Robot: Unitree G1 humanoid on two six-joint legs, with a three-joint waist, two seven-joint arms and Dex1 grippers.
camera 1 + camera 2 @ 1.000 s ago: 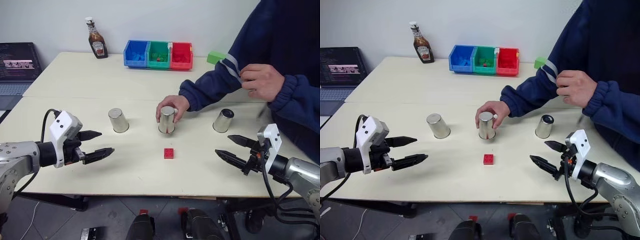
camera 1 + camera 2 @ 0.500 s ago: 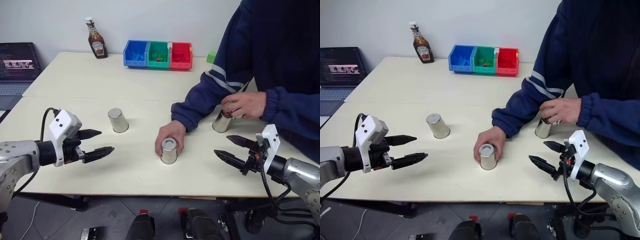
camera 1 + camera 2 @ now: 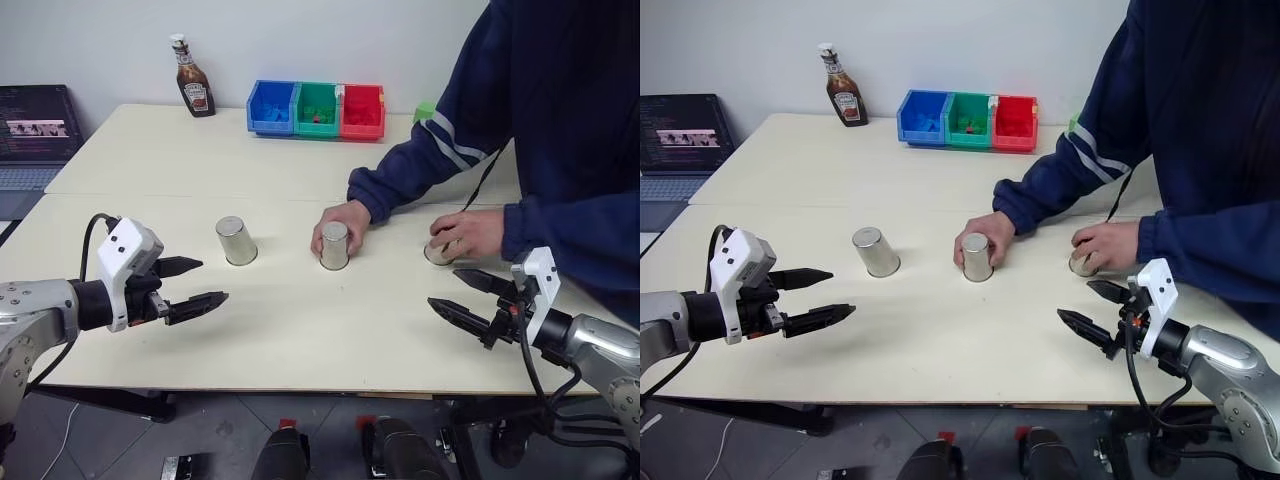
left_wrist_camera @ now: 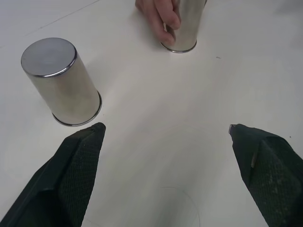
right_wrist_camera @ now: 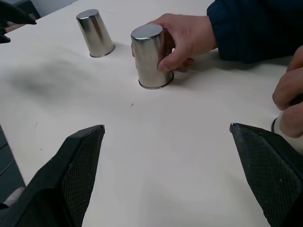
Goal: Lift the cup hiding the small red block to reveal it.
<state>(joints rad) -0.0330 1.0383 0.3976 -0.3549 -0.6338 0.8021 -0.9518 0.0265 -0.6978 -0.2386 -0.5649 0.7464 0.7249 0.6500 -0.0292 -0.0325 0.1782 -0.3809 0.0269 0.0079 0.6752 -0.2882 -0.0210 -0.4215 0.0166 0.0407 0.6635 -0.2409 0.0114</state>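
Three upturned silver cups stand in a row on the cream table: a left cup, a middle cup and a right cup. A person's hand grips the middle cup, and the other hand covers most of the right cup. The small red block is hidden. My left gripper hovers open, in front and to the left of the left cup. My right gripper hovers open just in front of the right cup, with nothing between its fingers. The middle cup also shows in the right wrist view.
The person in a dark blue sweater leans over the table's right side. At the far edge stand a ketchup bottle, blue, green and red bins, and a green block. A laptop sits at far left.
The person set the middle cup over the red block near the front, then slid it back into the row. Their other hand came down onto the right cup. Both grippers stayed still.
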